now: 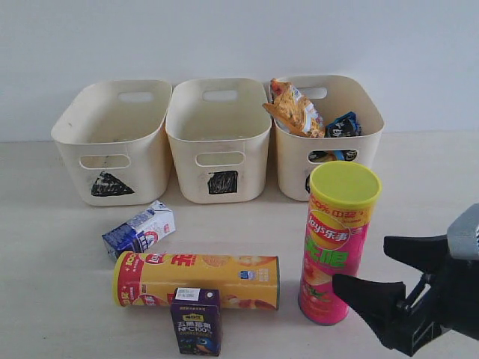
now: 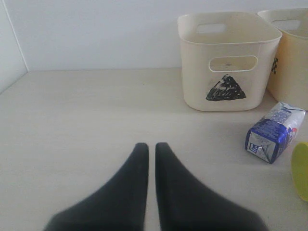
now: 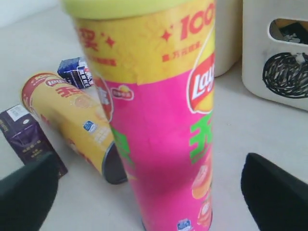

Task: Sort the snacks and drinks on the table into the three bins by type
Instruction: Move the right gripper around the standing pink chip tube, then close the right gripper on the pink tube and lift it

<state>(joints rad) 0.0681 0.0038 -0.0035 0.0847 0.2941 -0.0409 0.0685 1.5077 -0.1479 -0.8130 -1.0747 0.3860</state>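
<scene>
A pink chip tube (image 1: 338, 247) with a yellow-green lid stands upright on the table (image 1: 45, 224). My right gripper (image 1: 360, 263) is open just to its right, its fingers apart on either side of the tube (image 3: 163, 144) without touching it. A yellow-orange tube (image 1: 196, 280) lies on its side, with a purple juice box (image 1: 196, 321) in front of it and a blue-and-white milk box (image 1: 140, 232) behind it. The circle bin (image 1: 292, 168) holds an orange bag (image 1: 293, 108) and a blue bag (image 1: 343, 125). My left gripper (image 2: 151, 147) is shut and empty over bare table.
The triangle bin (image 1: 75, 149) and the square bin (image 1: 187, 161) stand side by side at the back left, with nothing showing inside them. A white wall runs behind all three bins. In the left wrist view the milk box (image 2: 274, 137) lies near the triangle bin (image 2: 226, 57).
</scene>
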